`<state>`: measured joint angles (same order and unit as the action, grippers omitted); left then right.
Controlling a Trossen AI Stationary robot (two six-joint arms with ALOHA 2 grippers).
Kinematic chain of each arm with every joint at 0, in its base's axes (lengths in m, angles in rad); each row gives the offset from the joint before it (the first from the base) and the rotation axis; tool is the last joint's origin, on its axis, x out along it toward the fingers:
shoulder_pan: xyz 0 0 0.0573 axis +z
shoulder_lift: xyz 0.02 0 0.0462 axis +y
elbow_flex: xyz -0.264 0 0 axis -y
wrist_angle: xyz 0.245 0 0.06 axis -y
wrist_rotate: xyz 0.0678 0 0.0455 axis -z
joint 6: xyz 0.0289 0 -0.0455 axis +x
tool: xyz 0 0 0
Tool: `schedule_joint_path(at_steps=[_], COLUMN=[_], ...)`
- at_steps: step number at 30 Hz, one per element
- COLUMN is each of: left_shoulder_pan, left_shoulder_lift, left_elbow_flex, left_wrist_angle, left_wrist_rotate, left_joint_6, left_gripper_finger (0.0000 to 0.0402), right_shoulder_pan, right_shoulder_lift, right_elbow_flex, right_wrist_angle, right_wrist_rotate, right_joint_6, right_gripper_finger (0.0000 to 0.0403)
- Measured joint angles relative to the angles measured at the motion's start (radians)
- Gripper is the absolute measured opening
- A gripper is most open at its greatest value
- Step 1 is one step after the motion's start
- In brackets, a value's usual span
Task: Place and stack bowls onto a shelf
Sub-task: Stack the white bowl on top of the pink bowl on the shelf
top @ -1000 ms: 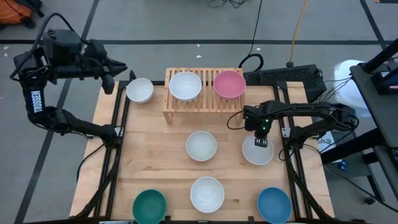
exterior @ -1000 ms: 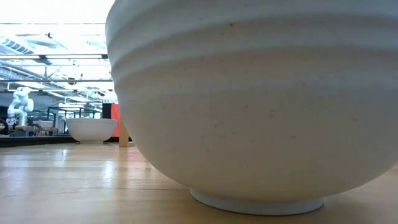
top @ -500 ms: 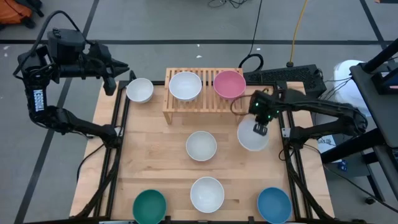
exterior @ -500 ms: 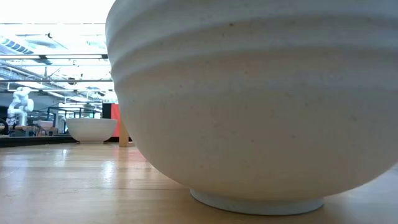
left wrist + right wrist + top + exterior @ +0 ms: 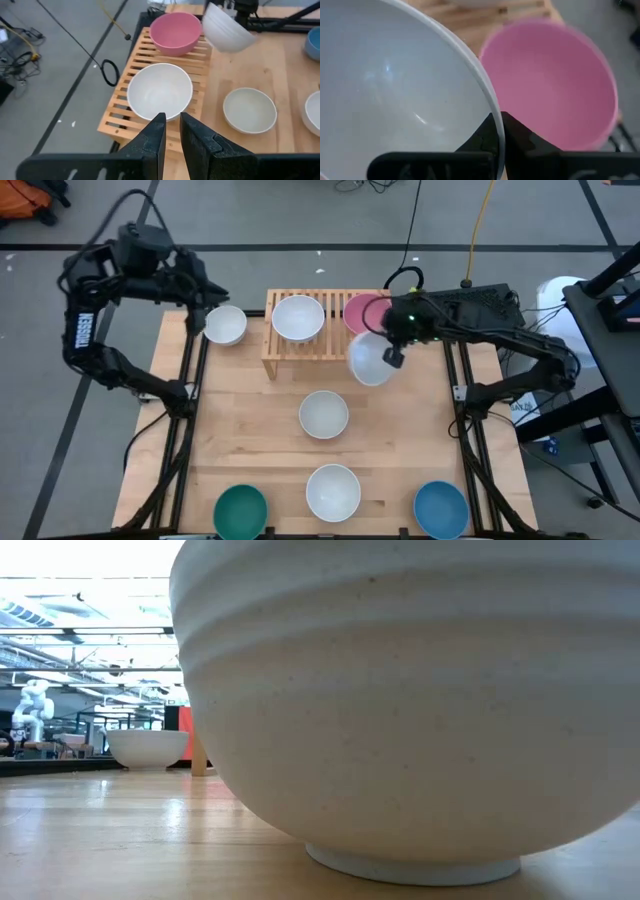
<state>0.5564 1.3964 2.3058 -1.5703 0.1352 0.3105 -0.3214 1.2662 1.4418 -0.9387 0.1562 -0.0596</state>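
Bowls and shelf, high view: the wooden shelf (image 5: 325, 330) stands at the far middle of the table (image 5: 250, 440). A white bowl (image 5: 298, 318) sits on its left part and a pink bowl (image 5: 362, 310) on its right part. The right gripper (image 5: 392, 355) is clenched on the rim of a carried white bowl (image 5: 368, 360), which hangs tilted above the near right edge of the shelf, partly over the pink bowl. The left gripper (image 5: 213, 296) hovers off the far left corner of the table, just beside another white bowl (image 5: 225, 325) resting left of the shelf. A further white bowl (image 5: 323, 414) lies mid-table. Along the near edge stand a teal bowl (image 5: 241, 511), a white bowl (image 5: 333, 491) and a blue bowl (image 5: 441, 508).

Low view: one white bowl fills most of the frame, resting on the table; a second stands far off to the left.

Left wrist view: the left gripper's fingers (image 5: 152, 142) stand a narrow gap apart, holding nothing, with the shelf's white bowl beyond the fingertips.

Right wrist view: the right fingers (image 5: 512, 132) pinch the white bowl's rim, with the pink bowl just beyond.
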Motion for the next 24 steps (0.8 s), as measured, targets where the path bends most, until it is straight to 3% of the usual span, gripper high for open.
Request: schedule_joint_path(at_steps=[8,18,24], left_shoulder_pan=[-0.029,-0.035,-0.035], left_shoulder_lift=[0.052,0.057,0.056], left_elbow_flex=[0.000,0.000,0.000], left_wrist_angle=[0.000,0.000,0.000], left_wrist_rotate=[-0.002,-0.003,-0.003], left_joint_6=[0.005,-0.007,-0.001], left_gripper_finger=[0.0062,0.0062,0.0062], right_shoulder_pan=[-0.008,-0.096,-0.185], right_shoulder_lift=[0.132,0.276,0.330], right_elbow_flex=[0.171,0.567,0.738], right_wrist_angle=[0.105,-0.100,-0.191], right_wrist_rotate=[0.000,0.000,-0.001], right_joint_6=[-0.115,-0.229,-0.271], right_gripper_finger=[0.0000,0.0000,0.0000])
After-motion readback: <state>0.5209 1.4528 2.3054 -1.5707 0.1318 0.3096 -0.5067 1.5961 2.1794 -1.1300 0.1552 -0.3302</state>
